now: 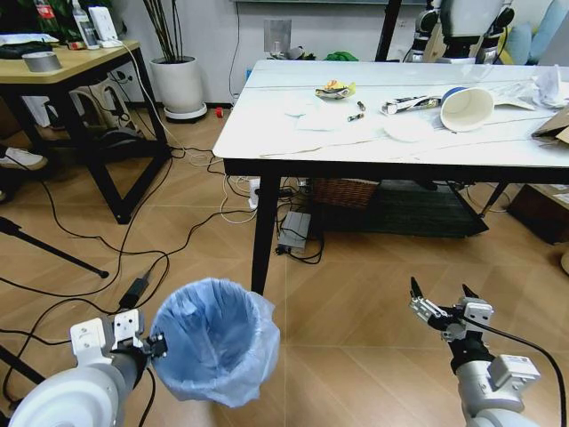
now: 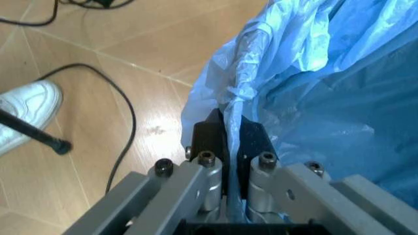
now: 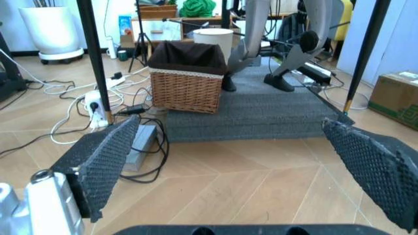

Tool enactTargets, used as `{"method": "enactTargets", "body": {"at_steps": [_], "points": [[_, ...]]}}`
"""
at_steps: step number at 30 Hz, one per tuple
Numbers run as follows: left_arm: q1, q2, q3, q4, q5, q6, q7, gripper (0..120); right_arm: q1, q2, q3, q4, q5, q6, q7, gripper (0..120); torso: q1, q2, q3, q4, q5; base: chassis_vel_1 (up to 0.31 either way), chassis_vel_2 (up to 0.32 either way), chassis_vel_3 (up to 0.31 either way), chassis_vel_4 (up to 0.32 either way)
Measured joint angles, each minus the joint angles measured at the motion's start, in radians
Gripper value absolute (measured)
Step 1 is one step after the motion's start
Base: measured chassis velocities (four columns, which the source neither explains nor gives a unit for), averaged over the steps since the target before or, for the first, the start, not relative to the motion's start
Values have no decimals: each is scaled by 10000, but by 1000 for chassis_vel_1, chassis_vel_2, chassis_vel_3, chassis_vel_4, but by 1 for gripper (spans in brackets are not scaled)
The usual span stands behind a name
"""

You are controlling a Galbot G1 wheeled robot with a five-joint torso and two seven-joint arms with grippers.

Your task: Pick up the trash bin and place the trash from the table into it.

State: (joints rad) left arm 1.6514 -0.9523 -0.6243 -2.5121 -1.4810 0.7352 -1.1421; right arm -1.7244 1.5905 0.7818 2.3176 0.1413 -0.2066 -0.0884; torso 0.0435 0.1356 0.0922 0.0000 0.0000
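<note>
The trash bin (image 1: 216, 340), round and lined with a crinkled blue bag, hangs low at the left, clear of the table's leg. My left gripper (image 1: 157, 345) is shut on its rim; the left wrist view shows the black fingers (image 2: 210, 136) pinching the blue plastic (image 2: 313, 73). My right gripper (image 1: 439, 301) hovers open over the floor at the lower right, its mesh pads (image 3: 104, 164) wide apart. On the marble table (image 1: 267, 124) lies the trash: a blue-banded paper cup (image 1: 466, 108) on its side, white tissues (image 1: 307, 112), a yellow scrap (image 1: 335, 89), a clear wrapper (image 1: 411, 104) and a cardboard box (image 1: 556, 124).
A wooden desk (image 1: 71, 67) stands at the left with cables (image 1: 133, 258) trailing across the floor. A white planter (image 1: 179, 84) sits by the wall. Under the table are a wicker basket (image 3: 186, 81), a dark mat (image 3: 261, 112) and a power strip (image 1: 294, 229).
</note>
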Motion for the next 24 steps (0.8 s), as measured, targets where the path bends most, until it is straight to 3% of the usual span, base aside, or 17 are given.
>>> {"method": "enactTargets", "body": {"at_steps": [14, 24], "points": [[72, -54, 164, 81, 818, 2, 1384, 0, -86, 73, 38, 226, -84, -90, 3, 100, 26, 106, 78, 1, 1, 0, 0, 0, 0], [52, 63, 150, 103, -8, 2, 1083, 0, -159, 168, -3, 288, -167, -28, -6, 100, 75, 317, 259, 1, 0, 0, 0, 0, 0]]}}
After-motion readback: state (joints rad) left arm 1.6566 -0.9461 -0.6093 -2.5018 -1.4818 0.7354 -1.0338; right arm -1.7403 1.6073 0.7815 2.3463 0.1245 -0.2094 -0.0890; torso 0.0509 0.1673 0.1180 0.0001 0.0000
